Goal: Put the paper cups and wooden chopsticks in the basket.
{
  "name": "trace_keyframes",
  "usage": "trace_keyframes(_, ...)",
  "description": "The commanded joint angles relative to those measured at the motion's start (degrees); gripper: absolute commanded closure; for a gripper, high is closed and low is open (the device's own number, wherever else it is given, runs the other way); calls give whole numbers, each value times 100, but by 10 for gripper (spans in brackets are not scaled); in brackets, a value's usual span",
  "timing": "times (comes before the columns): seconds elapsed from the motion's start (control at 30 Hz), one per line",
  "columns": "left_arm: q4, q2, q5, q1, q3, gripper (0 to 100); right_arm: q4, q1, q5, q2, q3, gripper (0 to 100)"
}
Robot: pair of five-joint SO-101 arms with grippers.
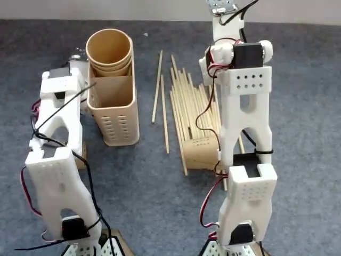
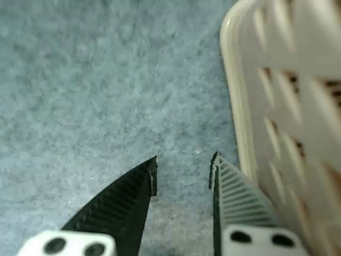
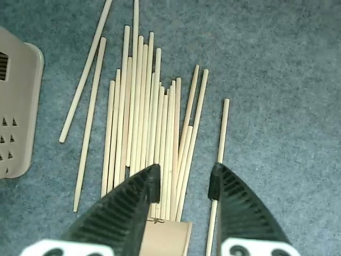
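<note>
A beige perforated basket stands left of centre with stacked paper cups in its far end. Many wooden chopsticks lie in a pile on the grey carpet to its right, and two loose chopsticks lie between pile and basket. My right gripper hangs open high above the chopstick pile, holding nothing. A tan paper object covers the pile's near ends. My left gripper is open over bare carpet, close beside the basket wall.
One single chopstick lies apart on the pile's outer side. The basket corner is near the loose sticks. Both white arms stretch from the table's near edge. Grey carpet is open in front.
</note>
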State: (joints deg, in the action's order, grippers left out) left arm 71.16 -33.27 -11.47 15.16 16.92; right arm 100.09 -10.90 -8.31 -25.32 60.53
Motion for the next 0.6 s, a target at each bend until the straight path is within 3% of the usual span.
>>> trace_keyframes(0.0,273,207,62,338,998,819,75,92,-26,233,180,831)
trace_keyframes(0.1,1213,479,413,840,2290,818,75,84,-44,259,-101,831)
trace_keyframes(0.23,3358,998,642,1323,3644,820,75,22,-35,259,-295,831)
trace_keyframes(0.37,3191,1868,686,2097,2158,819,75,4,-35,268,-330,831)
trace_keyframes(0.57,3112,2949,220,2677,-207,818,75,4,-26,277,-567,831)
